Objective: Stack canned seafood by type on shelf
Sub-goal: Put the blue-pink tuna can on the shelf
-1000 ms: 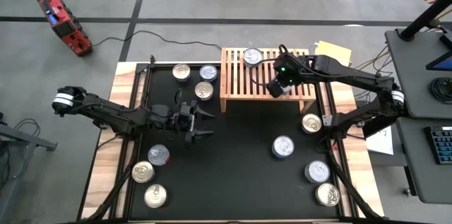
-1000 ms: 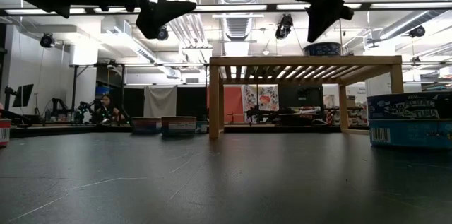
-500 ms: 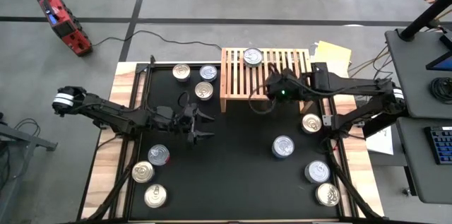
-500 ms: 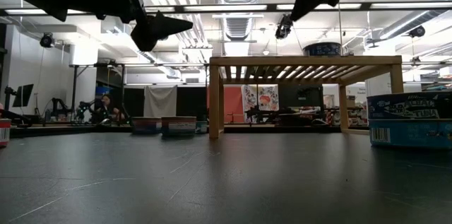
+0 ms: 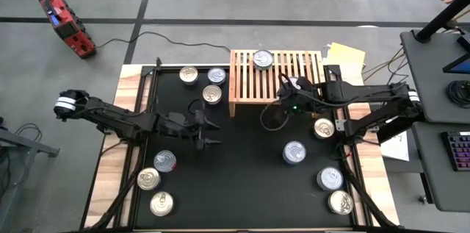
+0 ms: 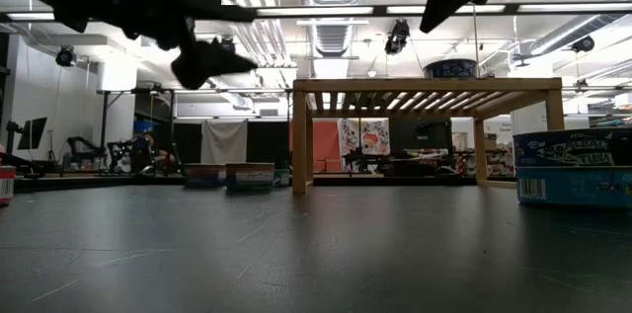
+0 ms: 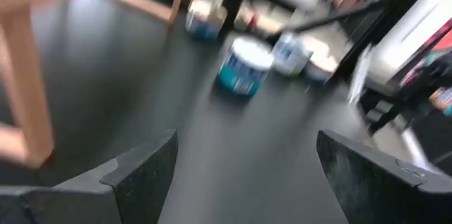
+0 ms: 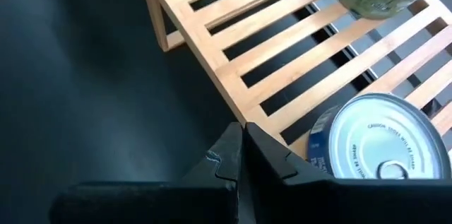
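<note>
High view: the shelf (image 5: 277, 80) carries two tins, one at its far edge (image 5: 263, 59) and a blue-sided one (image 5: 297, 84) at its near right, partly under the right arm. Ten or so tins lie off the shelf: three just left of it (image 5: 208, 83), three well to its near left (image 5: 156, 181), four to its near right (image 5: 321, 164). Early going, most stacking left. The right claw (image 5: 273, 114) hangs just off the shelf's near edge, shut, empty. The left claw (image 5: 208, 131) hovers over the black mat (image 5: 242, 181) near left of the shelf, spread wide, empty.

Low view: one tin (image 6: 454, 68) shows on the shelf top.

Left wrist view: a blue tin (image 7: 245, 66) ahead, off the shelf.

Right wrist view: the blue-sided tin sits on the slats beside the pinched fingertips.
</note>
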Tool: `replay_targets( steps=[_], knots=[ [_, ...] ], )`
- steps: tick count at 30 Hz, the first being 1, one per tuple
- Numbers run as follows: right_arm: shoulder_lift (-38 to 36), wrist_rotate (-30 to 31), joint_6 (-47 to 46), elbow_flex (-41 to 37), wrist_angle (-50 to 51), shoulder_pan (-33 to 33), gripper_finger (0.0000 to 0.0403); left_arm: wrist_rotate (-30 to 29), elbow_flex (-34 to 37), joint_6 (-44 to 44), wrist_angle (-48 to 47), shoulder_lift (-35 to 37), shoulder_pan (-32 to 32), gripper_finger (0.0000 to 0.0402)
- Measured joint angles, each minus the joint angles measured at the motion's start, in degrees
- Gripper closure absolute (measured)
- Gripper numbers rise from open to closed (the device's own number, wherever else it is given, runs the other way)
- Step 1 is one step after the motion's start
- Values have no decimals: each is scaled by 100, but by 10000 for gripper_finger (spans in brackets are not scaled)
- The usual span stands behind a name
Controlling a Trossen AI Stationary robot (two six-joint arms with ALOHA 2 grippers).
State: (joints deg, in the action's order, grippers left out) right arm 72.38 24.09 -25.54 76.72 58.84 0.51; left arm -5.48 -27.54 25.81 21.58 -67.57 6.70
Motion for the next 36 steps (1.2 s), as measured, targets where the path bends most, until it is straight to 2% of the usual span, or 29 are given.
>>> replay_targets(
  steps=[4,9,13,21,27,32,36],
  knots=[
    [0,0,6,-98,-151,232,394,-24,-549,109,-1715,-31,38,87],
    [0,3,14,-228,-534,637,394,-342,-1393,220,-4020,-176,248,101],
    [0,8,91,-363,-957,1041,394,-461,-1778,364,-5098,-327,490,115],
    [7,3,260,-783,-1745,1819,394,-461,-1890,330,-5312,-524,1147,132],
    [12,-50,253,-1103,-1785,2409,393,-604,-1864,129,-5304,-581,1442,142],
    [13,-51,111,-1550,-2256,2811,393,-1602,-1861,-414,-5304,-622,1412,159],
    [15,-52,124,-2009,-3130,2995,393,-2705,-1856,-1230,-5293,-629,1403,175]
  ],
)
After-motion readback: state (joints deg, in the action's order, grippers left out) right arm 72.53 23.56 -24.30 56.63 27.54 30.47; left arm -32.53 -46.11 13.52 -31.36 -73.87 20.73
